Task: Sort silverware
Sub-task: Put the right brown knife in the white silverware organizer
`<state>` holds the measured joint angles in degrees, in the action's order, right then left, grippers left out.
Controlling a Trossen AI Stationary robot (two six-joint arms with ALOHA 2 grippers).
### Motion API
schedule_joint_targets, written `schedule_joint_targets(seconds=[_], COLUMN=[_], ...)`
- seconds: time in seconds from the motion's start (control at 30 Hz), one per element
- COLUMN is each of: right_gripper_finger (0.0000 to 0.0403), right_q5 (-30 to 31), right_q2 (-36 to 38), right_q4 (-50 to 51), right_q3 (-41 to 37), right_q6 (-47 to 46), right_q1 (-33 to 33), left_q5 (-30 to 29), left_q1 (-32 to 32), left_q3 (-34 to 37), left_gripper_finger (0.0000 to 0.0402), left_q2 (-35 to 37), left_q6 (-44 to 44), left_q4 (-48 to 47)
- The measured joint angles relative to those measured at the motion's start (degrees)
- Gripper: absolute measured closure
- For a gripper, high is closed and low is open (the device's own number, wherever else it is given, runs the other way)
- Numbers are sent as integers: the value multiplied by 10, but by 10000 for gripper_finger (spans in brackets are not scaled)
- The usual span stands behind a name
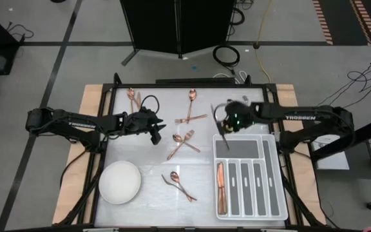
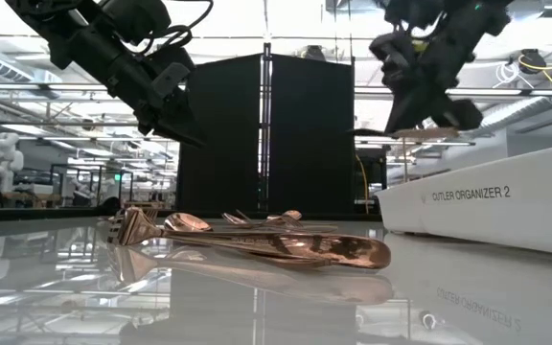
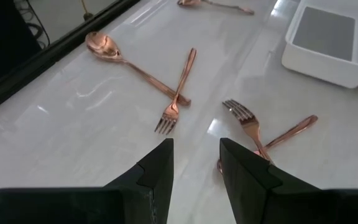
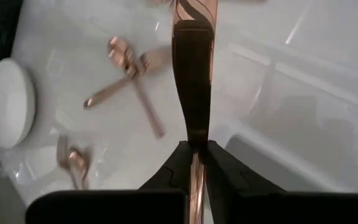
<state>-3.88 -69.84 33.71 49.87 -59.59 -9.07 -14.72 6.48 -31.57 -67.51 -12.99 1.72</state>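
In the right wrist view, the far end of the held utensil [image 4: 193, 74] is cut off by the picture's edge, so its type cannot be told. Its middle is hidden between the fingers [image 4: 178, 163]. The white bowl [image 4: 8, 102] is wholly in view. In the low view, the piled silverware [image 2: 257, 240] overlaps; individual pieces cannot be separated. The tray [image 2: 487, 206] runs past the picture's edge.

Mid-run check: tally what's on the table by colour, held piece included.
Copper silverware, loose: about 9
Copper piece in right gripper: 1
Copper pieces stacked in tray: at least 1
White bowl: 1
Divided tray: 1
Total: about 13
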Motion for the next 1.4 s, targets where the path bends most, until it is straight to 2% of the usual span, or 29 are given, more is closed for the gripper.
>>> schedule_joint_targets(seconds=[0.2, 0.37, 0.7, 0.8, 0.9, 1.17, 1.4], right_gripper_finger=[387, 387, 387, 387, 387, 387, 387], right_q5=[82, 141, 172, 175, 189, 186, 114], right_q2=[-8, -44, -175, -197, -216, -255, -314], right_q4=[-8, -38, -165, -166, -125, 66, 49], right_q3=[0, 0, 0, 7, 31, 147, 163], right_q6=[-116, -241, -497, -554, -604, -669, -674], right_q1=[142, 244, 393, 421, 443, 460, 459], left_q5=[2, 29, 84, 85, 86, 100, 117], left_q1=[0, -9, -40, -54, -67, -80, -89], left_q3=[-24, -36, -35, -31, -12, 0, 0], left_gripper_finger=[272, 272, 272, 272, 272, 272, 272], left_q2=[0, 0, 0, 0, 0, 0, 0], left_q6=[29, 34, 60, 60, 66, 81, 94], left_q4=[14, 17, -47, -76, -79, -89, -87])
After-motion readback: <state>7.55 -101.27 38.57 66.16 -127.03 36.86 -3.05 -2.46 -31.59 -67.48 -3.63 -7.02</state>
